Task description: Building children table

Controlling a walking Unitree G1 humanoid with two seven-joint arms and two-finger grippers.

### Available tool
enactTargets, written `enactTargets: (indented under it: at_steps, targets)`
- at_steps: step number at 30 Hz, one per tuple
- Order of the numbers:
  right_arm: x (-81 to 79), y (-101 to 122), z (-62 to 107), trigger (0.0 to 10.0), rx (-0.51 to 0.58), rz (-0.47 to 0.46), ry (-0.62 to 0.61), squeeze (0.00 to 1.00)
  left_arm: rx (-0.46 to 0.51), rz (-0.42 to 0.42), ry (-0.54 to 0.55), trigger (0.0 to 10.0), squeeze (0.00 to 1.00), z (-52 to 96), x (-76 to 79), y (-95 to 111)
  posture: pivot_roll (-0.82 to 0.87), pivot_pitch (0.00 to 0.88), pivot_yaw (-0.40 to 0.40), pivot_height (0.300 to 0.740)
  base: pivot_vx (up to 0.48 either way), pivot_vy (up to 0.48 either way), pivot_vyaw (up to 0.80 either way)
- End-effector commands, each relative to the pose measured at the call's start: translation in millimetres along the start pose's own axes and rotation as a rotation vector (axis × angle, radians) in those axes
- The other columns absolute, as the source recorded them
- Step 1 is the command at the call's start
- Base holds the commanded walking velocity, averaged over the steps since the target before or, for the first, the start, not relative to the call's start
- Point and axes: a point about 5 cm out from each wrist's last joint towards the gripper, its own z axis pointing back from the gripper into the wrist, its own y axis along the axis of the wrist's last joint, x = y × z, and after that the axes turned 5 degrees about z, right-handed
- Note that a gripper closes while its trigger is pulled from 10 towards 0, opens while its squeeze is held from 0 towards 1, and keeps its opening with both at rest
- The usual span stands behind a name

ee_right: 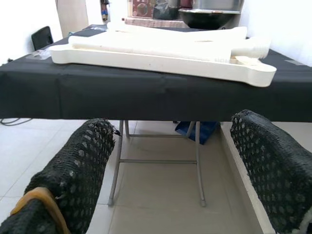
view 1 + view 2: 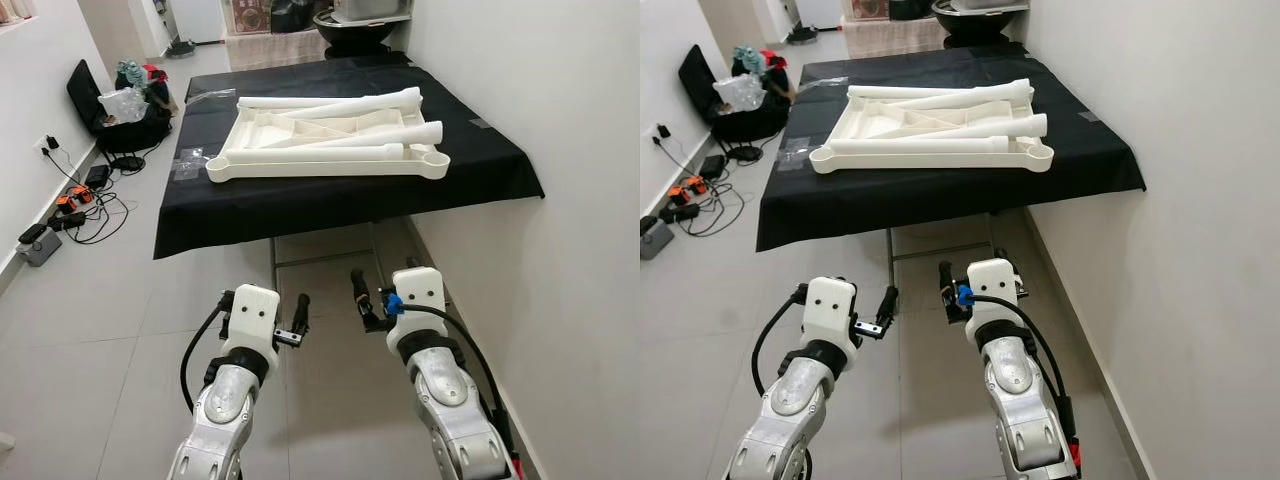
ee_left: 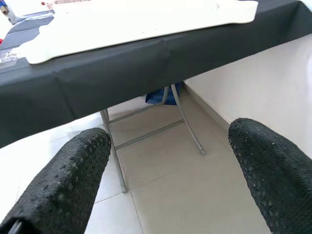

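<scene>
1. My left end effector [image 2: 296, 322] hangs low above the floor tiles, short of the desk [image 2: 300, 195]; its two black fingers [image 3: 73, 180] are spread wide, empty, touching nothing.
2. My right end effector [image 2: 362, 297] hangs beside it, fingers [image 1: 80, 170] equally parted and empty.
3. The white children's table top [image 2: 300, 165] lies upside down on the black-covered desk, with white legs [image 2: 340, 105] resting loose across it.

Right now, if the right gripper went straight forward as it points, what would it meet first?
Probably the black cloth hanging over the table's front edge; the right gripper, fingers open, points near its hem, so it might pass beneath.
</scene>
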Motion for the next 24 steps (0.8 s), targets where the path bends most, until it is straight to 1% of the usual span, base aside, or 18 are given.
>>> enactTargets:
  at_steps: [1,11,20,24]
  targets:
    - [-2.7,-2.5,0.6,10.0,-0.006,-0.021,0.005,0.0,-0.009,-0.007,0.008,10.0,0.0,1.0,-3.8,-2.5,-0.01,0.0,0.014,0.74,0.0,0.0,0.0]
    - [-3.1,-2.7,-1.0,10.0,-0.007,-0.016,0.025,0.0,-0.003,-0.006,-0.015,10.0,0.0,-0.7,-0.7,-2.4,-0.01,0.0,0.007,0.74,0.0,0.0,0.0]
    - [-3.3,-3.9,-0.9,10.0,-0.01,-0.015,0.025,0.0,0.004,-0.006,-0.004,10.0,0.0,-0.6,-1.8,-1.7,-0.01,0.0,0.004,0.74,0.0,0.0,0.0]
    - [-4.1,-3.4,-1.0,10.0,-0.007,-0.012,0.031,0.0,0.008,-0.008,-0.009,10.0,0.0,-0.8,-1.3,-0.9,-0.01,0.0,0.003,0.74,0.247,0.0,0.0]
